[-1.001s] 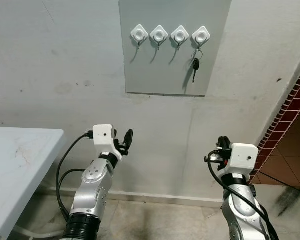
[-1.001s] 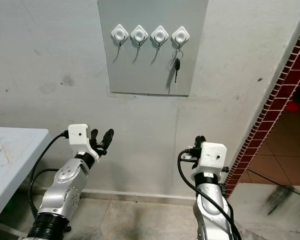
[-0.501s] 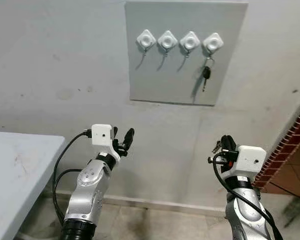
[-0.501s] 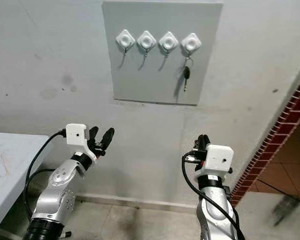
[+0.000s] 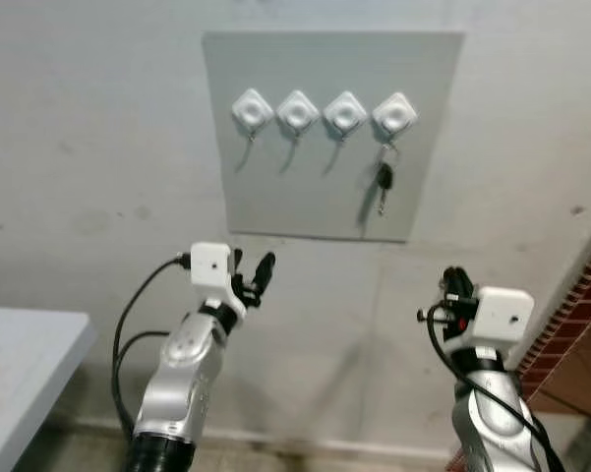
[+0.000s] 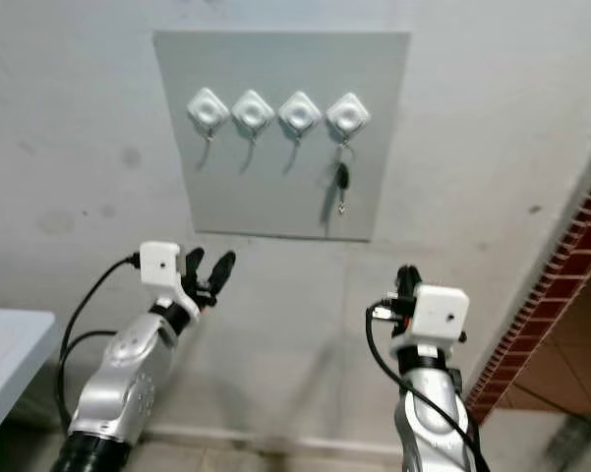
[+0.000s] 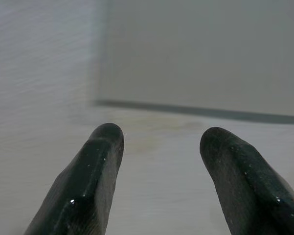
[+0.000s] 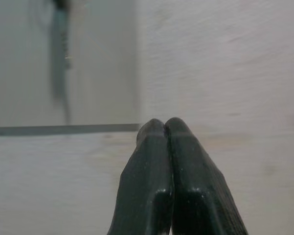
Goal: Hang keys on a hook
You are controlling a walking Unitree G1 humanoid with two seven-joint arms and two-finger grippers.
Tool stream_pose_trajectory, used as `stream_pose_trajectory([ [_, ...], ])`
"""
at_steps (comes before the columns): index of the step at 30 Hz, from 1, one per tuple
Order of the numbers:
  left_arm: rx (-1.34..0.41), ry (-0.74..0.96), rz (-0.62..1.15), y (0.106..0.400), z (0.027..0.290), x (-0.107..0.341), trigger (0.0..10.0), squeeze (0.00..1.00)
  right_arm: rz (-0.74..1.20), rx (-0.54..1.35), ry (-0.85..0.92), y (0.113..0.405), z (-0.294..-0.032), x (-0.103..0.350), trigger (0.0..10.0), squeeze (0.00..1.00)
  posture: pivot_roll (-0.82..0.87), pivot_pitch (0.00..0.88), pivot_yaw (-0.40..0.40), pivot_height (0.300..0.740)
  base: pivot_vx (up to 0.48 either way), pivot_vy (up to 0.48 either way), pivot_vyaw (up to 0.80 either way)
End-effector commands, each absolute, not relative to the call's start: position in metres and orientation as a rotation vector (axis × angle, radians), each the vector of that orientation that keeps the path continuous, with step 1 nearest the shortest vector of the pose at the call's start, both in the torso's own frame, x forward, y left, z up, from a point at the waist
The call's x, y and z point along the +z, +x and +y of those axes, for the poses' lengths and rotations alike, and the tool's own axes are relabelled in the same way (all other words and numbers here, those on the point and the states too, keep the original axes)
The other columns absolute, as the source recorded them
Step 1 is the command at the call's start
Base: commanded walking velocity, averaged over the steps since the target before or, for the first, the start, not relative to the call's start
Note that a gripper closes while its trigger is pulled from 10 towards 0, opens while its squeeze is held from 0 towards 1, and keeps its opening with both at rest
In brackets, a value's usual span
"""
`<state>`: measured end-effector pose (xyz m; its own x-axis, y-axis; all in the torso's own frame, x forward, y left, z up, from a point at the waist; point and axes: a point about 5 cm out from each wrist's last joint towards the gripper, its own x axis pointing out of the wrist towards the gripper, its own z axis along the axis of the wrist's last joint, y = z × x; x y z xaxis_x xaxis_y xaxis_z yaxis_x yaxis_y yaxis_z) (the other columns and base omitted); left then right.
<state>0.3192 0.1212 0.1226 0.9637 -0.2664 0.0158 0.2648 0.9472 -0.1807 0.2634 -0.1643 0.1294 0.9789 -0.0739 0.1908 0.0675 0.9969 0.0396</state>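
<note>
Hanging from the rightmost of four white hooks (image 5: 394, 114), the keys (image 5: 384, 180) dangle against a grey panel (image 5: 331, 202) fixed to the pale wall (image 5: 98, 147), a black-headed key pointing straight down below its ring. The other three hooks carry nothing. Both arms are raised in front of the wall, below the panel and well apart from the keys. The left gripper (image 5: 252, 276) sits just under the panel's lower left corner with its two fingers (image 7: 95, 169) spread wide and nothing between them. The right gripper (image 8: 165, 128) is lower and off to the right, below the panel's right edge, its fingers pressed tight together and holding nothing; its wrist camera sees the key as a blur higher up on the panel. A white table (image 5: 25, 369) corner juts in at lower left, and red brick (image 5: 580, 315) edges the wall at lower right.
</note>
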Motion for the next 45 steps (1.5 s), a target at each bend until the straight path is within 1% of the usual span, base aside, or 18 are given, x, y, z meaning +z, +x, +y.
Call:
stream_pose_trajectory([
  [1,-0.278,-0.19,-0.005,0.319,0.117,0.125,10.0,0.0,-0.214,-0.072,0.027,0.264,-0.167,0.135,10.0,0.0,-0.05,0.0,0.026,0.74,0.0,0.0,0.0],
  [12,-0.369,-0.166,-0.045,0.317,0.105,0.134,10.0,0.0,-0.214,-0.033,0.013,0.269,-0.166,0.138,10.0,0.0,-0.05,0.0,0.02,0.74,0.0,0.0,0.0],
  [20,-0.357,-0.165,-0.042,0.318,0.106,0.131,10.0,0.0,-0.219,-0.049,0.009,0.269,-0.168,0.139,10.0,0.0,-0.06,0.0,0.029,0.74,0.0,0.0,0.0],
  [30,-0.364,-0.138,-0.067,0.322,0.102,0.136,10.0,0.0,-0.219,-0.073,0.024,0.267,-0.169,0.138,10.0,0.0,-0.07,0.0,0.048,0.74,0.0,0.0,0.0],
  [34,-0.425,-0.1,-0.106,0.319,0.098,0.143,10.0,0.0,-0.25,-0.009,0.044,0.268,-0.162,0.146,10.0,0.0,-0.07,0.0,0.047,0.74,0.0,0.0,0.0],
  [38,-0.524,-0.053,-0.162,0.315,0.088,0.154,10.0,0.0,-0.285,0.058,0.042,0.274,-0.154,0.159,10.0,0.0,-0.06,0.0,0.038,0.74,0.0,0.0,0.0],
  [45,-0.621,-0.045,-0.228,0.315,0.076,0.176,10.0,0.0,-0.371,0.152,0.041,0.285,-0.145,0.185,10.0,0.0,-0.06,0.0,0.036,0.74,0.0,0.0,0.0],
])
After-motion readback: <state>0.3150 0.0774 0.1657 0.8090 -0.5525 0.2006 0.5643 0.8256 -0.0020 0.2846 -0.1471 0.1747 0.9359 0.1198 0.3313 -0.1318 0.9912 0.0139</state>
